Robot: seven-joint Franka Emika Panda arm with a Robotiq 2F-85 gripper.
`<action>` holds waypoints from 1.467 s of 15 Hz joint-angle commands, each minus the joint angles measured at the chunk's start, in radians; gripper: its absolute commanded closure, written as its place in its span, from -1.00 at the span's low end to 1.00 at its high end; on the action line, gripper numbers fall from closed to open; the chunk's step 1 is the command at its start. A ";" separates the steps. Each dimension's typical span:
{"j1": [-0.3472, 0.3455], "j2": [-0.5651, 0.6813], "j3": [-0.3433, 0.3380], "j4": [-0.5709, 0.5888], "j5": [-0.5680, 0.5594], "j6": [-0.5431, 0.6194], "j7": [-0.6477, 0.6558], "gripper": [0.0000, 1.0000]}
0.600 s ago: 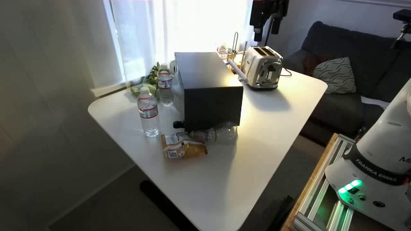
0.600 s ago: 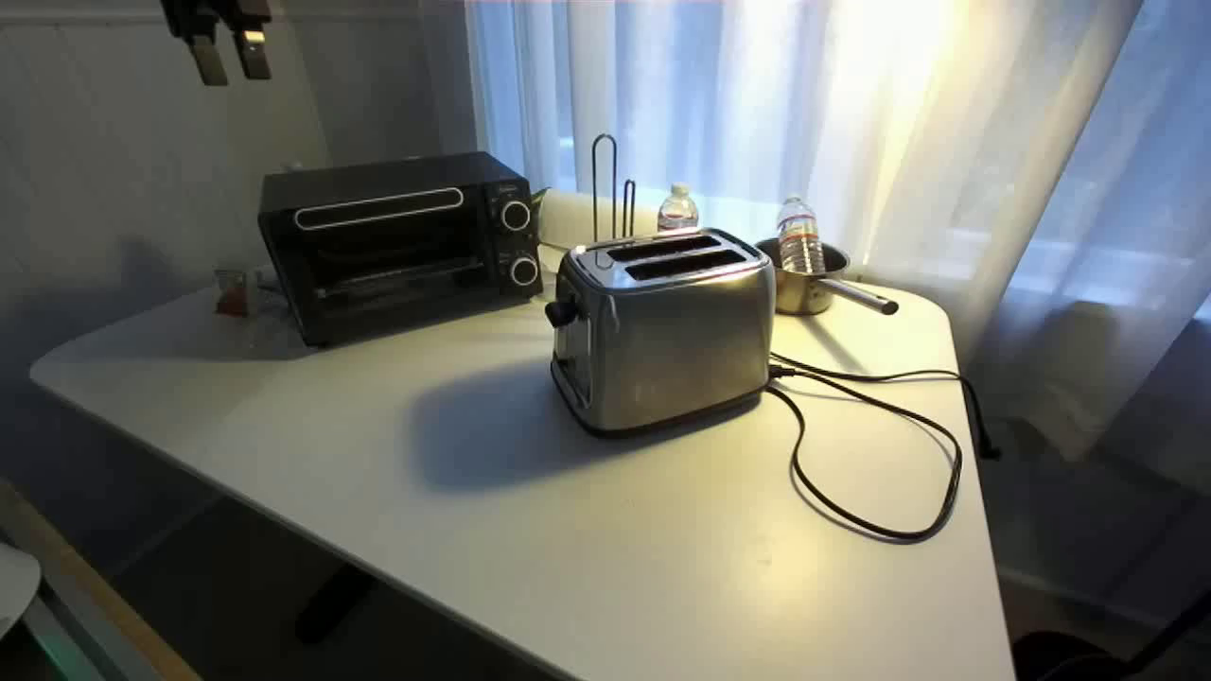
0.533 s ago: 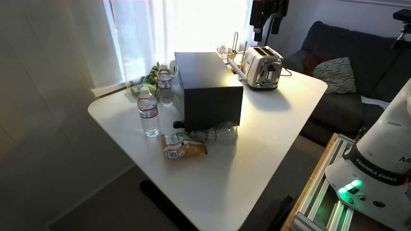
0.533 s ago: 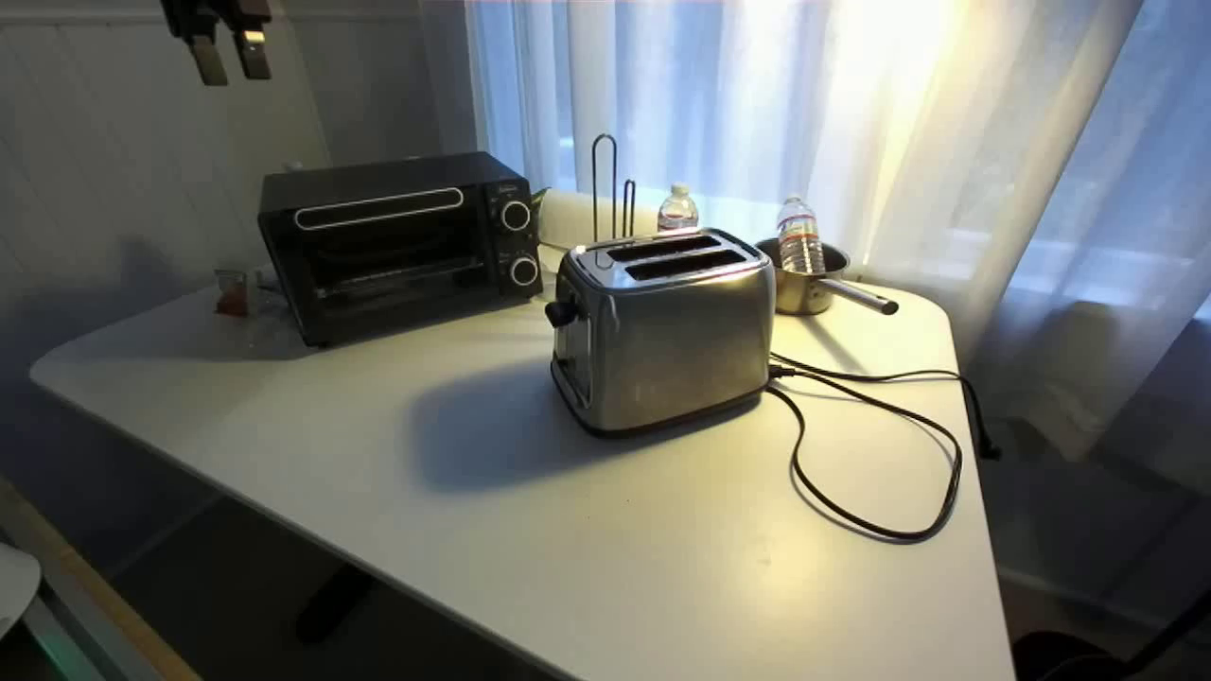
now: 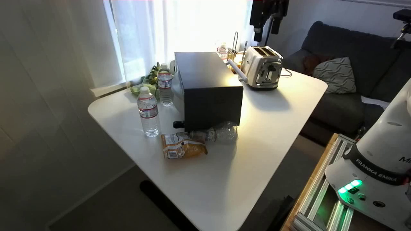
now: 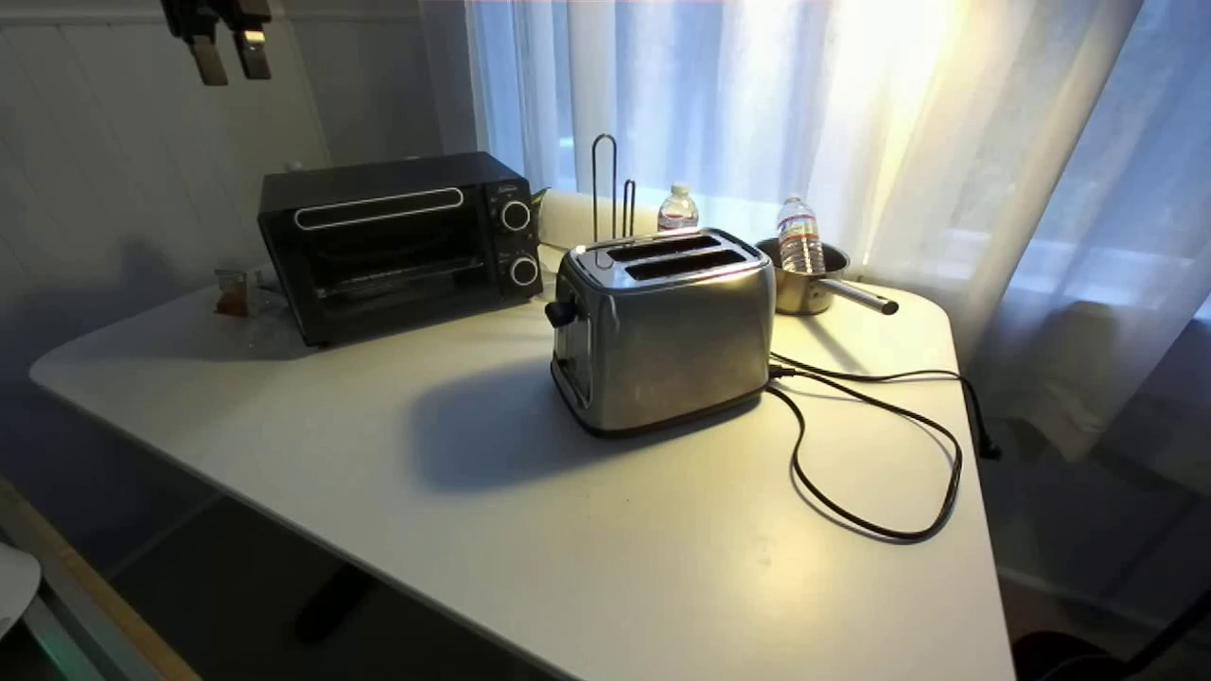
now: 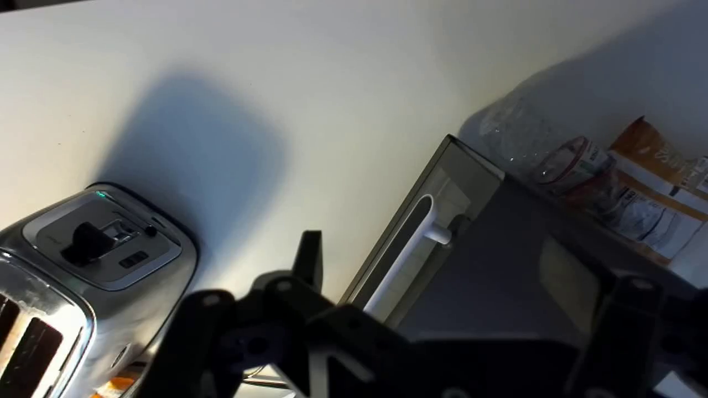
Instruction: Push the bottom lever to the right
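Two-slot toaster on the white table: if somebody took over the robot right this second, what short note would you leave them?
Jaws: open, nothing between them, raised clear of the white table.
Bottom lever: probably the small black one on the front of the two-slot toaster, below the big black lever.
Done: no contact yet; the bottom lever's exact setting is too small to judge.
Left: likely come down beside it, then push it right.

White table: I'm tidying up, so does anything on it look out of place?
Yes. A water bottle sits inside the saucepan, an odd place for it. A clear bottle lies on its side by the snack bag, as if knocked over.
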 commanded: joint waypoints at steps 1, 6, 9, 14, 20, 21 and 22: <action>0.011 0.001 -0.009 0.002 -0.004 -0.003 0.004 -1.00; 0.005 0.016 -0.026 0.007 0.025 -0.024 0.009 -1.00; -0.027 0.021 -0.073 -0.044 0.046 0.004 0.041 -1.00; -0.095 0.033 -0.176 -0.169 0.092 0.147 0.042 -1.00; -0.201 0.071 -0.214 -0.318 -0.021 0.433 0.078 -1.00; -0.216 0.083 -0.210 -0.334 -0.044 0.469 0.097 -1.00; -0.230 0.094 -0.204 -0.347 -0.070 0.502 0.122 -1.00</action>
